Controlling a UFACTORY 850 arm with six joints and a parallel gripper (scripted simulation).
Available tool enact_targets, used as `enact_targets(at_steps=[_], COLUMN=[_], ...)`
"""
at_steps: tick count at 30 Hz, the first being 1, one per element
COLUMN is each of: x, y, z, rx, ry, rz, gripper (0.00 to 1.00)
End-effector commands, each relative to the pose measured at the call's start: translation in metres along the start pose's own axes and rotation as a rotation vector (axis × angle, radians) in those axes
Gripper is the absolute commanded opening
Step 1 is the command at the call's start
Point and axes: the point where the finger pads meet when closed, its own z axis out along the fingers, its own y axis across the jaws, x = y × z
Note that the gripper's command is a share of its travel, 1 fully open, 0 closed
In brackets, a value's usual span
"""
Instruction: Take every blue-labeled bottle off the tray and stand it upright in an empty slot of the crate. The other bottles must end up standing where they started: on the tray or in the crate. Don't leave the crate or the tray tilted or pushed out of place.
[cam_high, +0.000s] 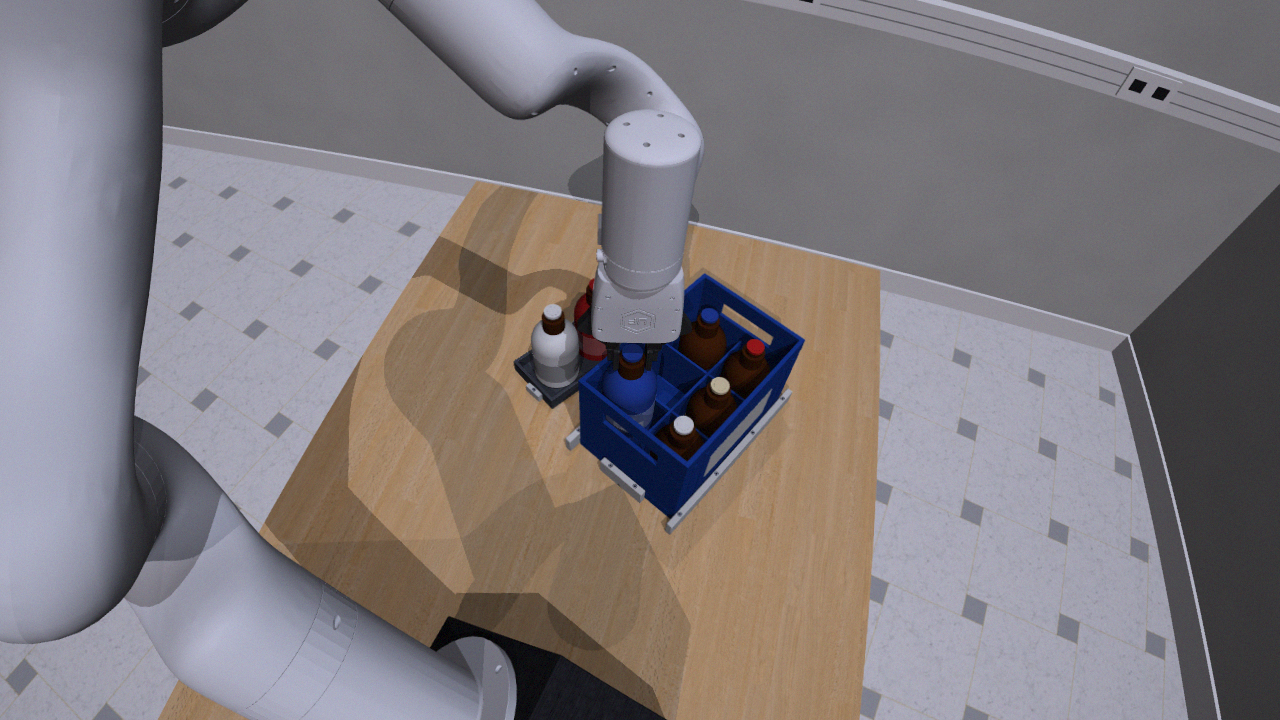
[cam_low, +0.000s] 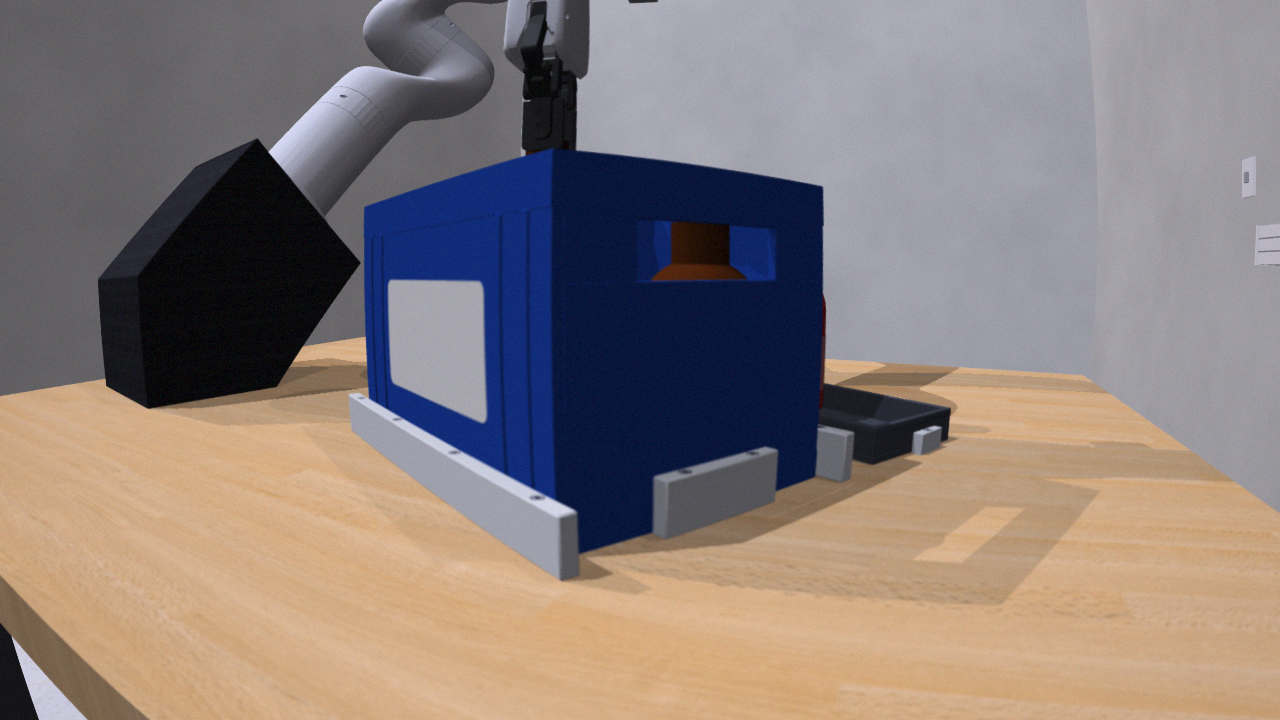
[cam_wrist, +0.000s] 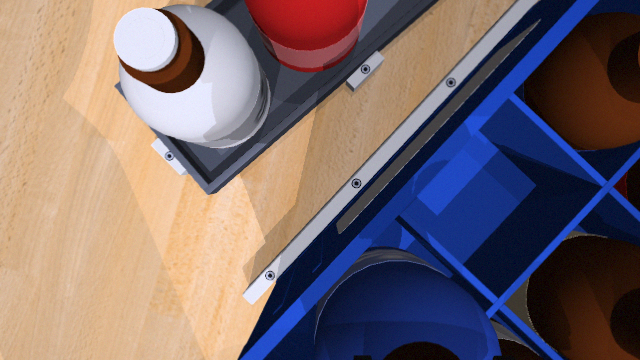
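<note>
My gripper (cam_high: 632, 354) is shut on the neck of the blue-labeled bottle (cam_high: 629, 388). The bottle hangs upright, only partway down into the near-left slot of the blue crate (cam_high: 686, 402). In the wrist view its blue shoulder (cam_wrist: 400, 310) fills the bottom edge. In the exterior view only the gripper (cam_low: 547, 120) shows above the crate wall (cam_low: 590, 340); the bottle is hidden. The dark tray (cam_high: 556, 389) beside the crate holds a white-labeled bottle (cam_high: 554, 347) and a red-labeled bottle (cam_wrist: 306, 30).
The crate holds several other brown bottles (cam_high: 716, 376) with blue, red, cream and white caps. One slot (cam_wrist: 472, 200) next to the held bottle is empty. Grey stop blocks (cam_low: 465, 488) edge the crate and tray. The arm's black base (cam_low: 214, 277) stands behind the crate.
</note>
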Motion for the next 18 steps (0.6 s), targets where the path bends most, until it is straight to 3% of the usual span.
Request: enact_targets(at_steps=[1,18], x=[0.001,0.001], y=[0.001,0.001], z=[0.006,0.022], rx=[-0.002,-0.001], ry=[0.002,0.002], rz=[-0.001,-0.001], gripper=[0.0,0.0])
